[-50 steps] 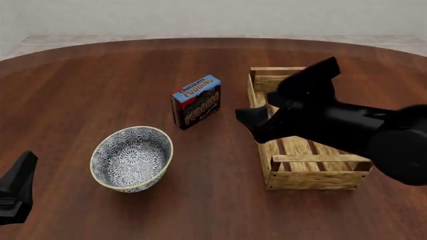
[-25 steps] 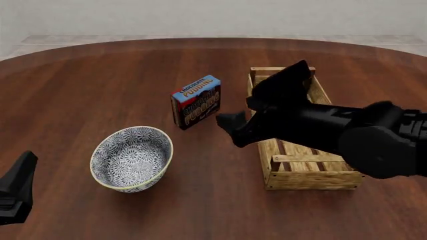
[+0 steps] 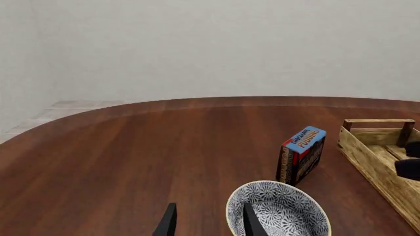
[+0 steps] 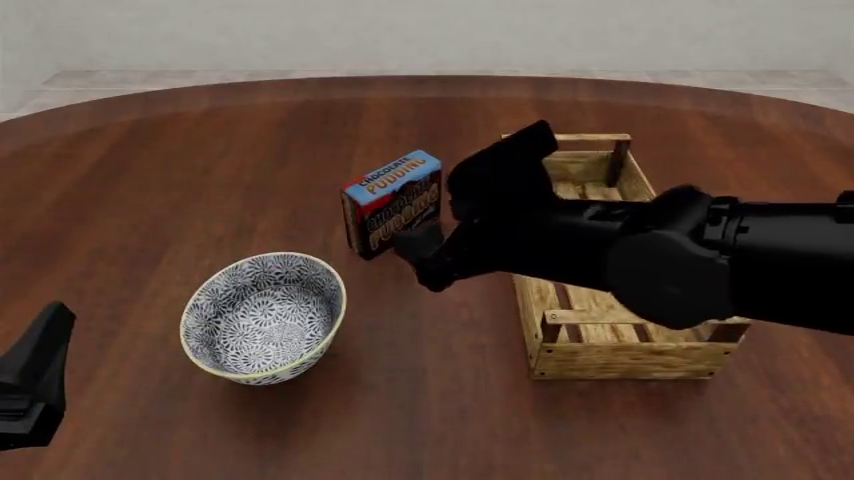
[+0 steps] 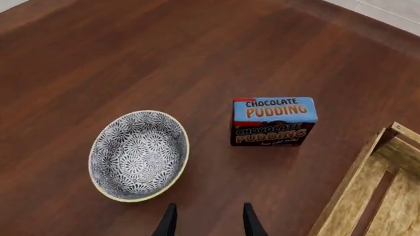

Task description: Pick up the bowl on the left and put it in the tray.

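- The right gripper point(image 5: 204, 223) has its jaws parted with a clear gap between the two dark fingers point(image 5: 168, 222); nothing is held and nothing touches them.
- The right arm point(image 4: 667, 260) reaches in from the right, low over the table point(image 4: 200, 170), crossing above the near part of the tray point(image 4: 627, 350), its gripper tip point(image 4: 416, 255) hanging between the tray and the bowl.
- Ahead of the right jaws and off to one side sits the bowl point(image 5: 139, 155), upright on the table, blue-and-white patterned, apart from the fingers.
- Further ahead of those jaws stands the chocolate pudding box point(image 5: 273, 121), upright, just beyond the gripper tip in the front view; contact cannot be told.
- The tray's corner point(image 5: 367, 187) shows beside the right jaws, with wooden slats inside.
- The left gripper point(image 3: 206, 223) also has its jaws apart, holding nothing; one finger point(image 3: 252, 221) overlaps the bowl's point(image 3: 279, 209) near rim in the wrist view, but contact cannot be told.
- In the front view the left gripper point(image 4: 34, 375) sits low at the near left edge, well apart from the bowl point(image 4: 263, 317).
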Robot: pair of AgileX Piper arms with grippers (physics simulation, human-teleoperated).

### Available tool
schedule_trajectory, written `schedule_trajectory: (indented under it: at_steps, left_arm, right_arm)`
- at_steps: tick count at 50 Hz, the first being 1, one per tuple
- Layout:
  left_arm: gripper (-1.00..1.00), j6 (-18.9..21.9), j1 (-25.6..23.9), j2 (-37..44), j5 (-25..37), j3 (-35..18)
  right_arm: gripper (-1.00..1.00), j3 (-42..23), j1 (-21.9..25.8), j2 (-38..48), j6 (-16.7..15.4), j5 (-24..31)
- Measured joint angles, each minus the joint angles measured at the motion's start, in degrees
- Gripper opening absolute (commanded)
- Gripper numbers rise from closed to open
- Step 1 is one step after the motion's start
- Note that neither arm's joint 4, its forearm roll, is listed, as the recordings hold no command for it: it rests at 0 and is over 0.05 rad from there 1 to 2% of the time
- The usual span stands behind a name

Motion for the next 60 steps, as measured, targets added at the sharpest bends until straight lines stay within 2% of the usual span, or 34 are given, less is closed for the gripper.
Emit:
schedule_trajectory:
  at_steps: [16,34,60]
  left_arm:
    - [1.0,0.0,0.0,0.0,0.0,0.0]
    - [1.0,0.0,0.0,0.0,0.0,0.0]
    - [1.0,0.0,0.0,0.0,0.0,0.0]
  right_arm:
    - [1.0,-5.8,1.1,6.3,1.0,1.7]
    - [1.0,-12.1,3.5,14.6,3.8,2.9]
    - [1.0,-19.1,3.3,23.8,5.3,4.4]
